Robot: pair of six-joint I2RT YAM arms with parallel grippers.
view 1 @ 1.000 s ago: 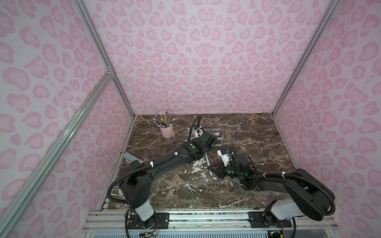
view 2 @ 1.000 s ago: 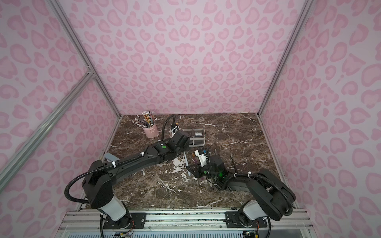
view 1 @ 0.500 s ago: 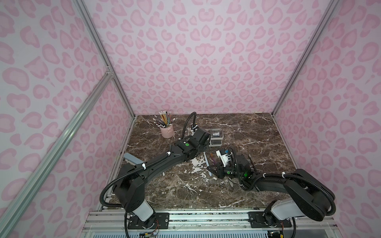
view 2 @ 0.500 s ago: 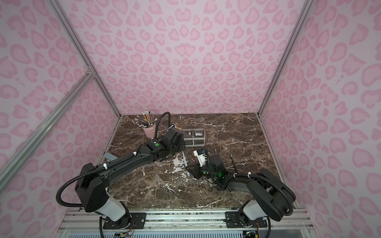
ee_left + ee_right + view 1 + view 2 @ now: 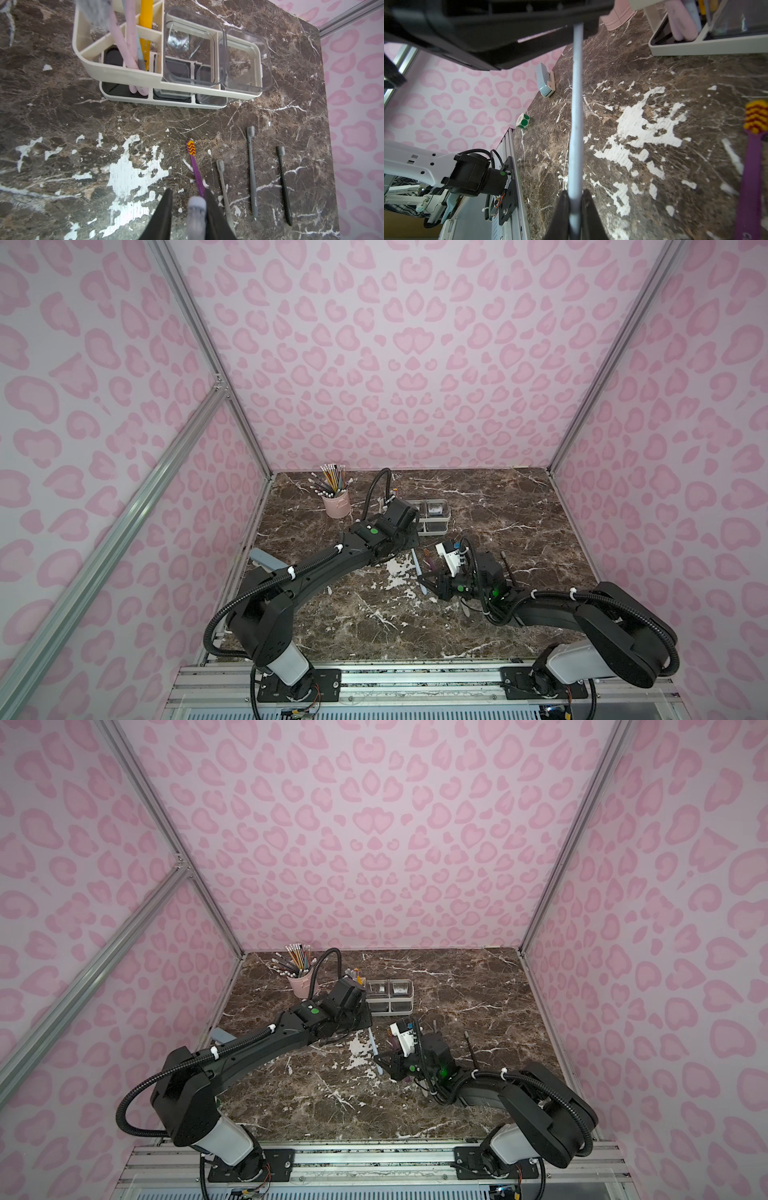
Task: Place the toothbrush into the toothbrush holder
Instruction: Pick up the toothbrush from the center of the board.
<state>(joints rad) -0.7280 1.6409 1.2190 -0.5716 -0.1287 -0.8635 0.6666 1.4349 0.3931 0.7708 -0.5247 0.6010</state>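
The right gripper (image 5: 575,193) clamps one end of the pale blue toothbrush (image 5: 576,124), which hangs over the desk (image 5: 62,124), outside the holder (image 5: 124,72). The left gripper (image 5: 188,199) straddles the other end, narrowly open, with a gap on one side. Releasing before that closes would likely drop it.

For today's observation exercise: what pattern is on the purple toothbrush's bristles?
The bristles have red-and-yellow zigzags; right wrist view shows it best.

Top views overlook all; wrists share toothbrush holder (image 5: 116,72).
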